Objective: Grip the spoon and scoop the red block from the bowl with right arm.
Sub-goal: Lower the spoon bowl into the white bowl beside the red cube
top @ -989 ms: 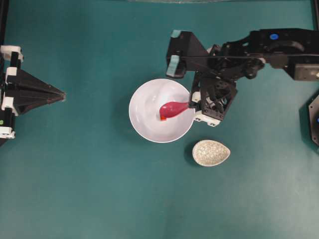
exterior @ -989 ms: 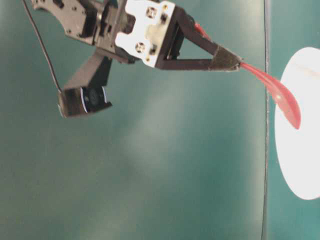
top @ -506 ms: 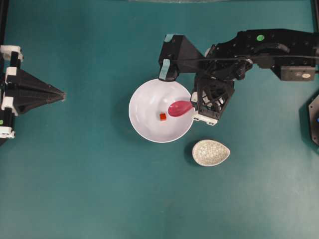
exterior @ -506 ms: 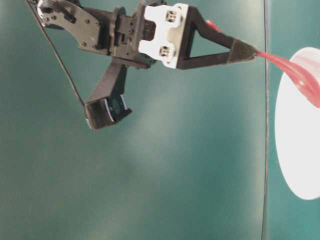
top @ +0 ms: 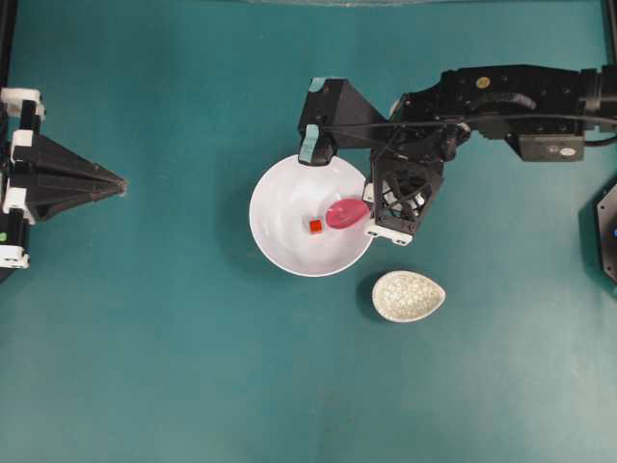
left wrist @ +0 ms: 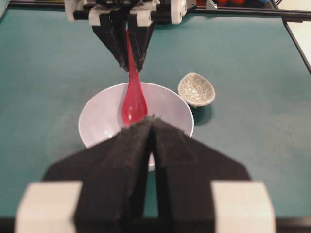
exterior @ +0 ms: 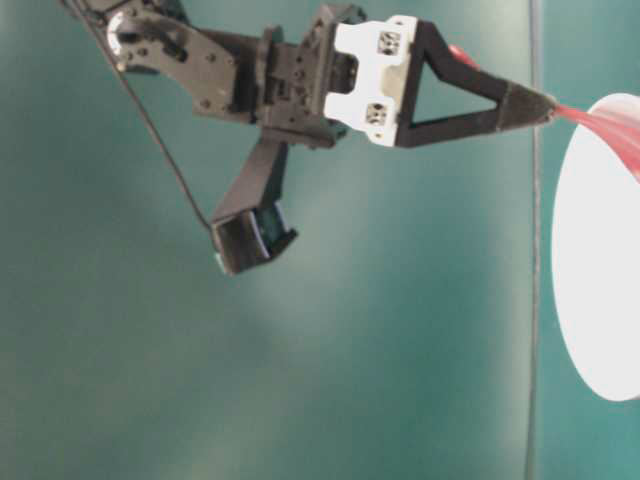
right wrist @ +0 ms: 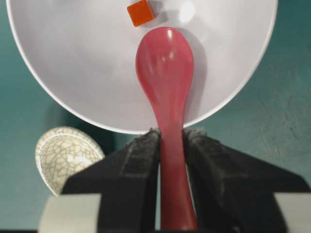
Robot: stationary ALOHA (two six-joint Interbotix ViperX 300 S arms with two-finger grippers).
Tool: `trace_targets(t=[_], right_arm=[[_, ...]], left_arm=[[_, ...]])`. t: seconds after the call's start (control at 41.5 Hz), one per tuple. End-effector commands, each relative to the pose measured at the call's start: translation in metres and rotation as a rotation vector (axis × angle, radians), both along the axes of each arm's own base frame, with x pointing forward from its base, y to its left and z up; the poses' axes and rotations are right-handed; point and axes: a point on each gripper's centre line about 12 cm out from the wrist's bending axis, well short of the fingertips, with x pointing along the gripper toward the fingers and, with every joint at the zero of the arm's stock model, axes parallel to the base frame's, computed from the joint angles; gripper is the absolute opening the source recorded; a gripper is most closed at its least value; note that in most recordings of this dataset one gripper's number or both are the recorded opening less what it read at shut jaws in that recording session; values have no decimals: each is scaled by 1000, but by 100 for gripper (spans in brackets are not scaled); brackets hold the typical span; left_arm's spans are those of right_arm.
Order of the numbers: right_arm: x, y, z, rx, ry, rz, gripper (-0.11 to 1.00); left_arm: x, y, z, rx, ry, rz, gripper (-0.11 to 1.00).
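My right gripper (right wrist: 171, 132) is shut on the handle of the magenta spoon (right wrist: 165, 68), at the right rim of the white bowl (top: 280, 246). The spoon's scoop (top: 345, 213) hangs over the bowl's right side, its tip pointing at the red block (top: 315, 226). That small cube (right wrist: 140, 12) lies on the bowl floor just beyond the scoop's tip, apart from it. In the left wrist view the spoon (left wrist: 133, 104) comes down from the right gripper (left wrist: 130, 65) into the bowl (left wrist: 97, 121). My left gripper (top: 123, 183) is shut and empty at the far left edge.
A speckled egg-shaped dish (top: 408, 295) sits on the teal tabletop just below and right of the bowl, under the right gripper's reach. The right arm (top: 501, 96) stretches in from the right edge. A black fixture (top: 607, 231) stands at the far right.
The right gripper has drawn the spoon back to the right, off the red block, which now lies uncovered beside the scoop's tip. The wrist has shifted a little leftward. The left arm is still.
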Motion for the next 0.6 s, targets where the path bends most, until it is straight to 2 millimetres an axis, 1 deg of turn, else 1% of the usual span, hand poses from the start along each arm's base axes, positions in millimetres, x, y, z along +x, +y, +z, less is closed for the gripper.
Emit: trace_targets(t=[0.0, 0.313, 0.579], right_arm=[[7, 2, 12, -11, -50, 7, 25], [11, 9, 6, -11, -48, 26, 25], [24, 9, 8, -21, -97, 25, 25]], left_arm=[[3, 0, 13, 3, -31, -2, 0], [3, 0, 13, 4, -31, -1, 0], [3, 0, 13, 9, -31, -3, 0]])
